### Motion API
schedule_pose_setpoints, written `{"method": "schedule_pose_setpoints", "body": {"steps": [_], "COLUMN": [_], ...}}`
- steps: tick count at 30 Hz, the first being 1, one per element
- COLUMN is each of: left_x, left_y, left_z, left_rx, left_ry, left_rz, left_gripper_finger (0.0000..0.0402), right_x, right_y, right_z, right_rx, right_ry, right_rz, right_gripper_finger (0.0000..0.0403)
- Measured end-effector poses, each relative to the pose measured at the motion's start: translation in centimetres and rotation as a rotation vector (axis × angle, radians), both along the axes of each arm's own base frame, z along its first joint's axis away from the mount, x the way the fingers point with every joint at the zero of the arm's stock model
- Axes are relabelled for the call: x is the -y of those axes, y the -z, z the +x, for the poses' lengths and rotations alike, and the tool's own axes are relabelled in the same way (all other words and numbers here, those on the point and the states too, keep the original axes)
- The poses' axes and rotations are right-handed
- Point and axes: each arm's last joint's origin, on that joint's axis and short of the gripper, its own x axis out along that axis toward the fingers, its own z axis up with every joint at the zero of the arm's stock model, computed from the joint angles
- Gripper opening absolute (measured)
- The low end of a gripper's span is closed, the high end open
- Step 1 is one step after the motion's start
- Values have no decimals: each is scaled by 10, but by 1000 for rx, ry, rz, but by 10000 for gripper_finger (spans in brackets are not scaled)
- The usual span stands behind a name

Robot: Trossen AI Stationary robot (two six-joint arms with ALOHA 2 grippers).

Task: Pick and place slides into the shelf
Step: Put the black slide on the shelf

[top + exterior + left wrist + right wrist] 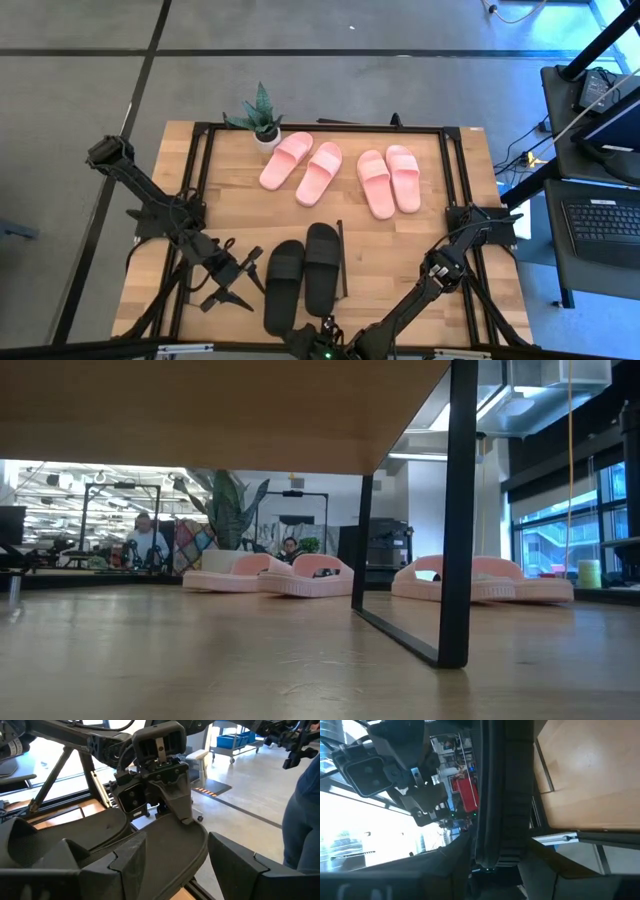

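The left gripper [232,283] has its jaws spread, the black slides [304,275] just beside them on the shelf [400,260]. The right gripper [322,338] is half cut off at their heels; its jaws pinch one black sole edge. Pink slides [345,175] lie well beyond. The shelf [200,405] shows from above and beneath.

This is a robotics lab in an open office hall. A plank table [420,250] stands on grey concrete floor [80,90] marked with dark tape lines, beside a desk with a laptop [605,225] and cables. Beyond it, people [145,540] sit at workstations under ceiling lights, with camera rigs [120,510] (black frames) and a tall window [545,535].
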Motion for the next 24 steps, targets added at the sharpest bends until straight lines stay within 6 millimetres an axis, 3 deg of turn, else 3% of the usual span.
{"method": "schedule_pose_setpoints", "body": {"steps": [9,17,24], "left_x": [-4,-33,-54], "left_y": [-9,-43,-53], "left_z": [-4,-22,-37], "left_rx": [9,127,152], "left_ry": [36,87,45], "left_rz": [-52,-157,-139], "left_gripper_finger": [200,200,200], "right_x": [0,1,3], "right_y": [0,0,2], "right_z": [0,0,0], "right_rx": [1,19,26], "right_ry": [9,36,58], "right_rz": [-6,17,41], "right_gripper_finger": [150,150,150]}}
